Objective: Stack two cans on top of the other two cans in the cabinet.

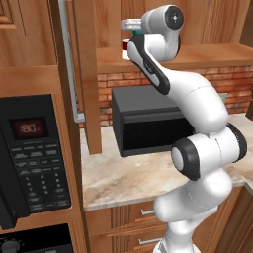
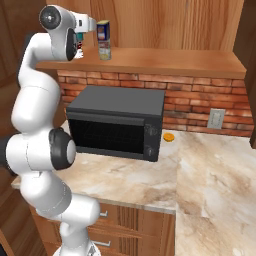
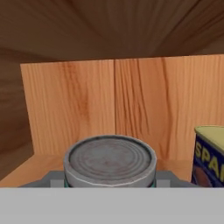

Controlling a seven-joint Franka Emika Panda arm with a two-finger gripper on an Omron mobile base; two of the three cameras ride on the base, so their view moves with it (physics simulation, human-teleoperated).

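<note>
Silver-topped can (image 3: 110, 159) sits right betw the jaws in hand view, dark fingers (image 3: 52, 178) flanking it L and R, so the jaws are clamped on it at a narrowish width; teal strip just visible under its rim. Just to the jaws' right in hand view, dk blue/yellow can (image 3: 210, 155), cut by the frame edge. Behind both, plank back of the cabinet (image 3: 131, 100).

Right base view: gripper (image 2: 86, 25) high up at cabinet level, above the shelf (image 2: 165, 60). Blue/yellow can stands stacked on the greenish-beige can (image 2: 104, 51) just right of the jaws, both upright. Left base view: red-and-white can (image 1: 126, 47) just below the jaws, mostly hidden by the arm; can't tell if it's the held can itself or another, or if the held can touches it. Cabinet door (image 1: 86, 74) open, to the left of the jaws. Well below: black microwave (image 2: 117, 120) on the marble surface (image 2: 210, 175).
</note>
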